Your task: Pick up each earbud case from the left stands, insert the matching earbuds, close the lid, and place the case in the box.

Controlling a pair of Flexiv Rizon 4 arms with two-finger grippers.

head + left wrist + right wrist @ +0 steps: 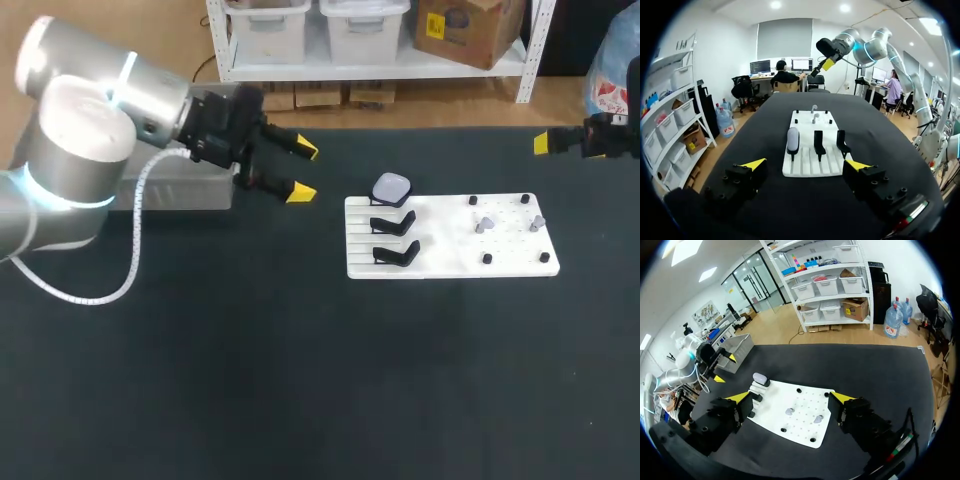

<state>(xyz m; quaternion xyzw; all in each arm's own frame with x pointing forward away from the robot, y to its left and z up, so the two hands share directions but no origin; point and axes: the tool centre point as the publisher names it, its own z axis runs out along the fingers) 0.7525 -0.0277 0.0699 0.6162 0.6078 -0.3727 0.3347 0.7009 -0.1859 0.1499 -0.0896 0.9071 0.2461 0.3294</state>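
A pale lilac earbud case [391, 187] rests shut on the farthest of three black stands at the left end of a white board [450, 245]. The other two stands [394, 223] [397, 253] are empty. Two small grey earbuds [487, 224] [537, 221] stand on the board's right half among black pegs. My left gripper [302, 171] hovers open, left of the board and apart from it. In the left wrist view the case [793, 139] lies ahead of the open left gripper [806, 165]. My right gripper [790, 397] is open, raised beyond the board [800, 427], at the table's far right [545, 143].
A grey box [180, 185] sits at the table's far left, behind my left arm; it also shows in the right wrist view [737, 347]. Dark tabletop stretches in front of the board.
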